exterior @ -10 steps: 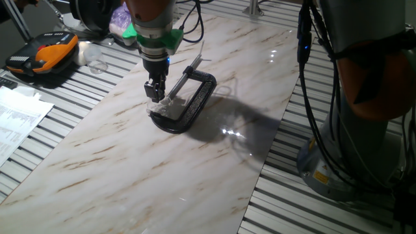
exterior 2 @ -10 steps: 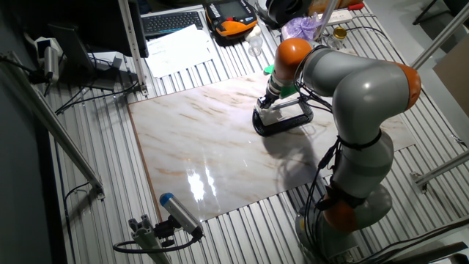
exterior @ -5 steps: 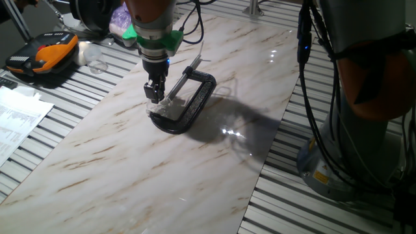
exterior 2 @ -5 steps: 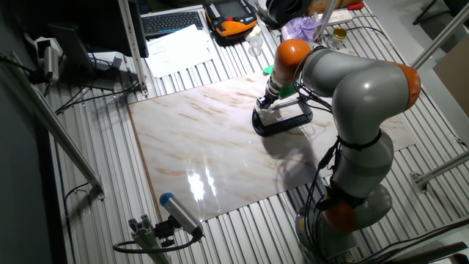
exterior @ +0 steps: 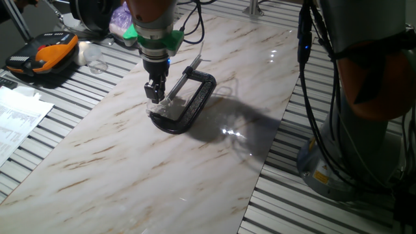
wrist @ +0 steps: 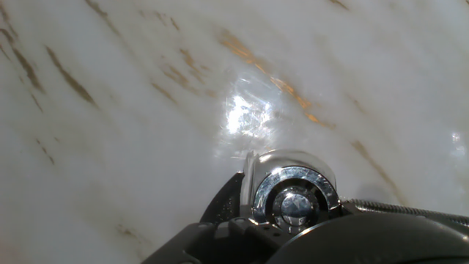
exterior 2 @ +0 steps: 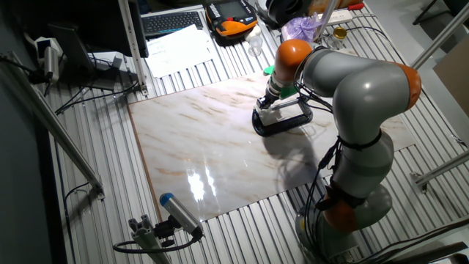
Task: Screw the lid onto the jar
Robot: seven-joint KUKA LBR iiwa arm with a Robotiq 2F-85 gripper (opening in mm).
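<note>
A black C-clamp [exterior: 188, 101] with a steel screw rod is held by the gripper above the marble-patterned table [exterior: 195, 175]. Off the slab, on the ribbed metal surface, an orange-and-black handheld device [exterior: 42, 55] rests near a sheet of printed paper [exterior: 16, 120]. In the other fixed view, a keyboard [exterior 2: 172, 22] sits beside more paper [exterior 2: 179, 48], and a blue-tipped tool [exterior 2: 179, 213] lies near the front edge.

surface: marble-patterned board [exterior: 130, 162] | base: slatted metal table [exterior: 325, 208] | light: glare spots on board
</note>
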